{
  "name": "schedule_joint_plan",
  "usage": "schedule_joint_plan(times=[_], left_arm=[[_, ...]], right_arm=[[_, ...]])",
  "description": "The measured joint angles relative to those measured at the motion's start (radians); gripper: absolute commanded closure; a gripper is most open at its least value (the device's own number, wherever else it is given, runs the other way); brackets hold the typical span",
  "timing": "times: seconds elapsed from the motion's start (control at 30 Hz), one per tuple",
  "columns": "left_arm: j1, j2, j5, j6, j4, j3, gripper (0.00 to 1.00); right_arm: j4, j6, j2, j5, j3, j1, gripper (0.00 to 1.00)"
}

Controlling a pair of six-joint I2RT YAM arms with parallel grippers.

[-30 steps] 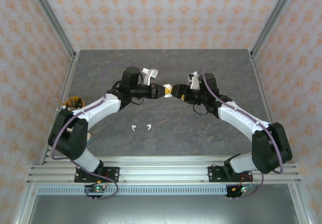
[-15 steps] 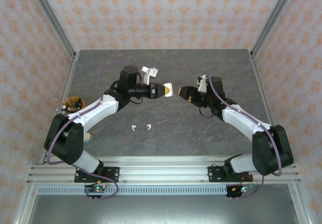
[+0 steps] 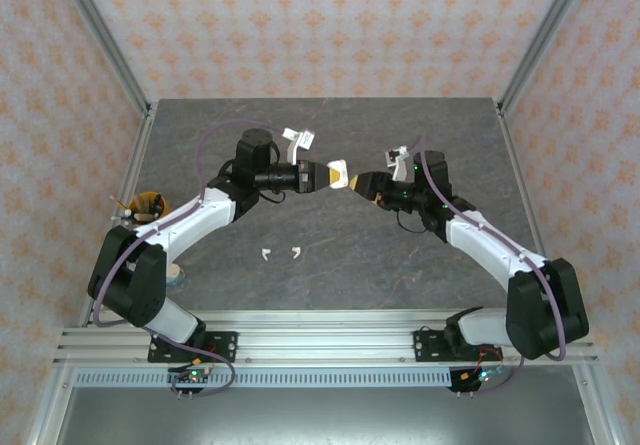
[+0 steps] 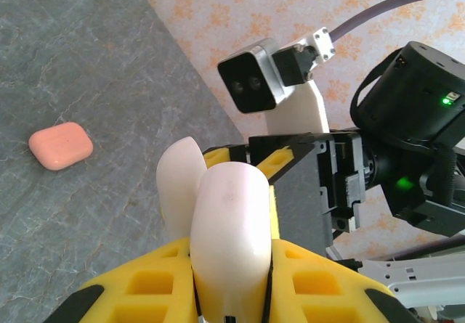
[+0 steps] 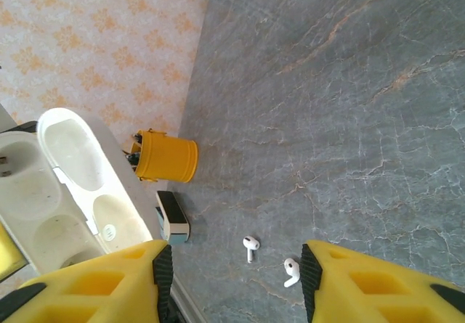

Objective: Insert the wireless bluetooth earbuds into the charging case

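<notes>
You are holding the white charging case (image 4: pixel 225 214) up in the left tool (image 3: pixel 322 176), pads clamped on its body and the lid standing open, well above the bench (image 3: pixel 400 255). The right tool (image 5: pixel 235 259) is sitting just beside the case, pads apart with nothing between them. The two white earbuds (image 5: pixel 251 247) are lying close together on the bench toward the arm bases, well apart from both tools. A closed pink case (image 4: pixel 60 145) is lying by itself on the bench.

Expect the earbuds to be feather-light, hard and glossy, so they are likely to skid or flick out of a careless pinch. Taking one across the head, leaving the stem free to drop into its well, looks the safest hold.

Both arms are reaching forward with elbows bowing outward and wrists turning inward, so the tools are pointing at each other over the middle of the bench.
</notes>
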Motion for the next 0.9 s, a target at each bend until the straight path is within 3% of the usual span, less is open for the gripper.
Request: schedule_joint_plan(times=[0.9], left_arm=[[-0.007, 0.032, 0.015, -0.023, 0.026, 0.001, 1.0]], right_arm=[[0.023, 0.014, -0.035, -0.013, 0.027, 0.0, 0.56]])
